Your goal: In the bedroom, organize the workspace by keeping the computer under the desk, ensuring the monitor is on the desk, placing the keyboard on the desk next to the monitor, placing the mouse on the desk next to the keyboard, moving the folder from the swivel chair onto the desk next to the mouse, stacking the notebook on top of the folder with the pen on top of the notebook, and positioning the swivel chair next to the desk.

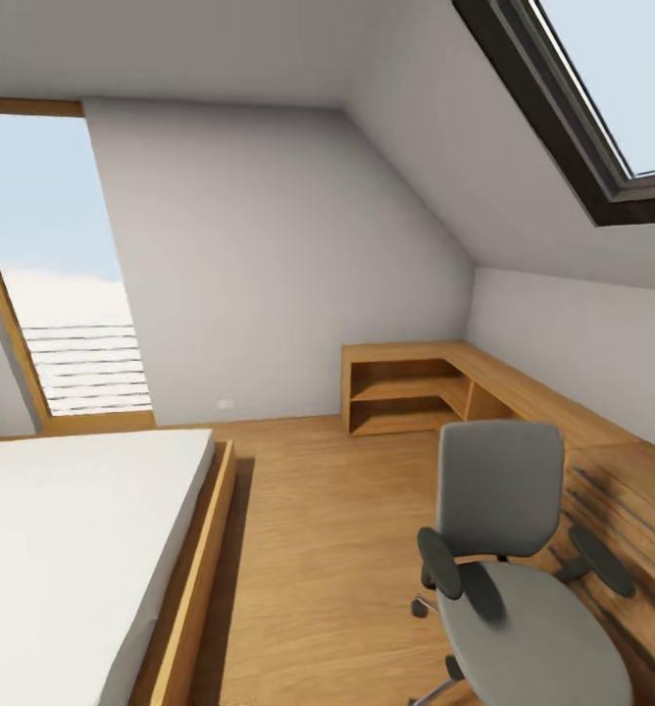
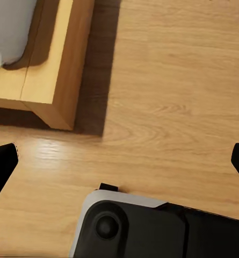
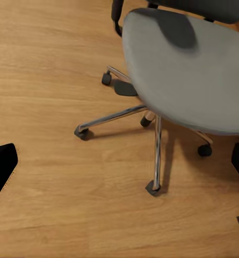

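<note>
The swivel chair [image 1: 509, 549] stands at the lower right of the head view, with a grey back, a bare grey seat and black armrests. The right wrist view looks down on its seat [image 3: 189, 70] and chrome star base [image 3: 151, 123] on castors. My right gripper [image 3: 119, 164] is open above the wooden floor just in front of that base, with black fingertips [image 3: 1, 166] at the frame's edges. My left gripper [image 2: 119, 164] is open over bare floor, holding nothing. The desk, computer, monitor, keyboard, mouse, folder, notebook and pen are out of view.
A low bed [image 1: 73, 549] with a white mattress and wooden frame [image 2: 55, 70] lies on the left. A light wooden shelf unit [image 1: 406, 392] and dresser [image 1: 612, 500] line the right wall behind the chair. Open floor [image 1: 318, 529] runs between bed and chair. My base [image 2: 151, 226] shows below the left gripper.
</note>
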Motion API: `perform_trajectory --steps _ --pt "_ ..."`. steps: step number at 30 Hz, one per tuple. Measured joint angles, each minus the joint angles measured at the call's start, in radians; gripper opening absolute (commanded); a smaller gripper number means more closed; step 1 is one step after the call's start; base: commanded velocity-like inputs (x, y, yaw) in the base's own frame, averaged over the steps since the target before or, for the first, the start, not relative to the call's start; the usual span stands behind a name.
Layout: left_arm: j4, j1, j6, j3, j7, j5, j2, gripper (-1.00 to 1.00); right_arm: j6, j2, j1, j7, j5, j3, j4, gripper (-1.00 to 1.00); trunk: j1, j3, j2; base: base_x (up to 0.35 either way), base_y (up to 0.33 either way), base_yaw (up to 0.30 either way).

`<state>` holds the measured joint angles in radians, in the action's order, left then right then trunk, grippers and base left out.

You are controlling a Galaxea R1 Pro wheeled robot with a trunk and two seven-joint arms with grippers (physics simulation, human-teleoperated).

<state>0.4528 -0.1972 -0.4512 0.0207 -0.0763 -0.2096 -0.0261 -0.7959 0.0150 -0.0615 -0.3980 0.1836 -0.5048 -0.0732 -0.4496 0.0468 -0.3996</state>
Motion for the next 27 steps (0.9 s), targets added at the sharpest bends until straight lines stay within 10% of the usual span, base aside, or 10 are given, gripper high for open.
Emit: perform_trajectory --steps 27 --pt "-0.001 0.0 -0.005 -0.001 -0.001 0.003 -0.009 1.0 0.005 0.002 -0.001 0.005 0.001 -0.003 0.003 1.0 0.001 0.003 0.0 0.18 0.046 0.105"
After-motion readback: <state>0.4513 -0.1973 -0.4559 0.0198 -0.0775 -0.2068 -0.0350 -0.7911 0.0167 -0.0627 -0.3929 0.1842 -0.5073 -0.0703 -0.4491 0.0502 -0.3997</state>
